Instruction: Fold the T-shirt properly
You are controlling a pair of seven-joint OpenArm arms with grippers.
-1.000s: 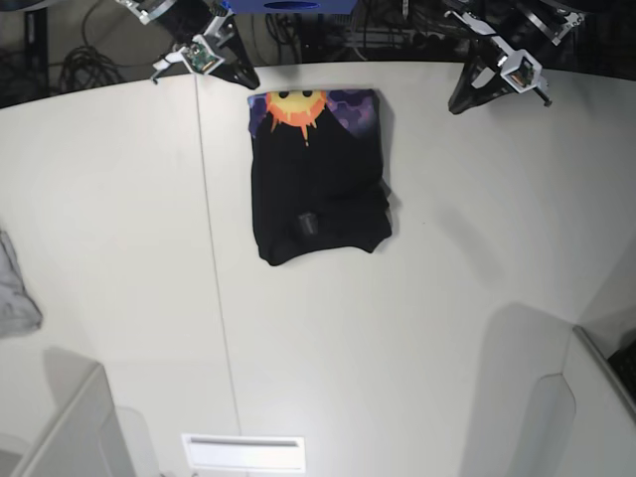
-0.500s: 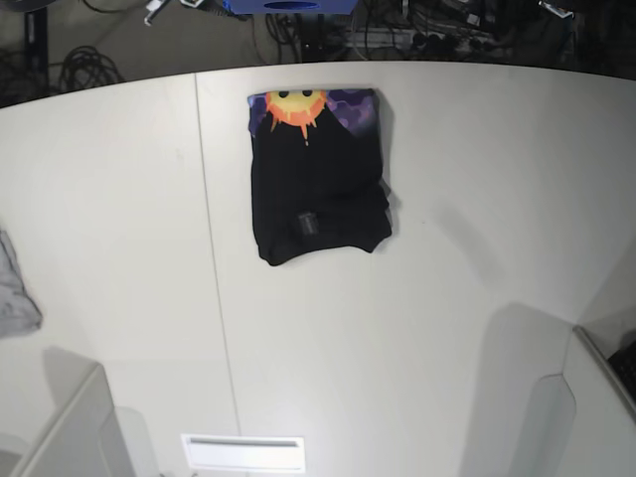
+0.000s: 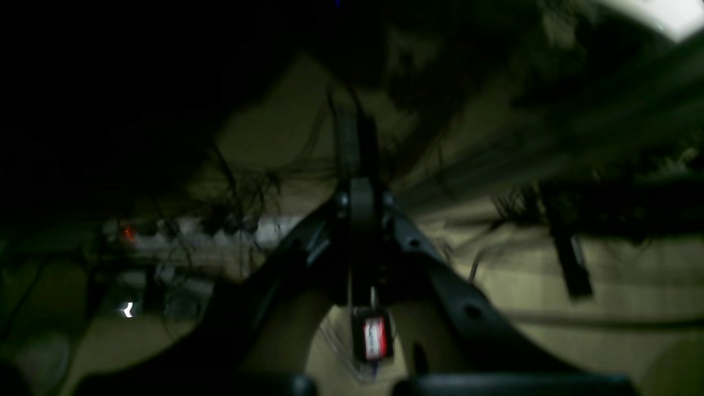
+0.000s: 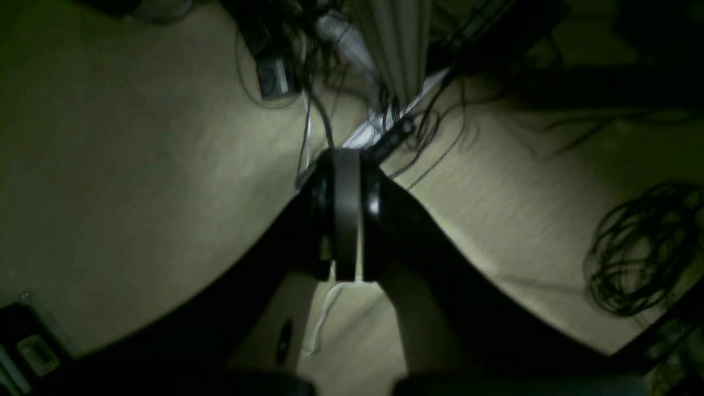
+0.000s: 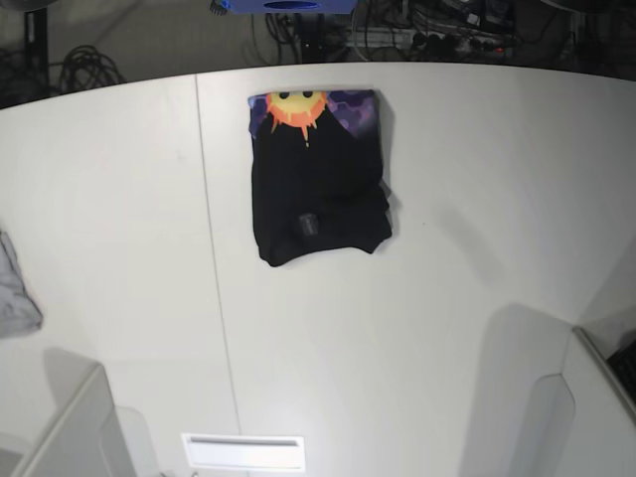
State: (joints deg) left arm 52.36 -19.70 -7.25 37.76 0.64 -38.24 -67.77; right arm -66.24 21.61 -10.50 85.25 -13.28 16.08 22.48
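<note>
Both arms have left the base view since 1 second ago. Folded T-shirt (image 5: 318,179) lies on the desk (image 5: 447,328), long axis front to back, sun print at the far edge. Left end effector (image 3: 360,198) and right end effector (image 4: 346,214) are closed, empty, over cabled floor, well apart from the shirt.

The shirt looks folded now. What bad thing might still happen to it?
The T-shirt lies close to the table's far edge, so a bump might push it off toward the cables behind. Its lower right edge looks rumpled, so the fold may loosen. Both arms are off the table, jaws shut, so neither could catch it quickly.
</note>
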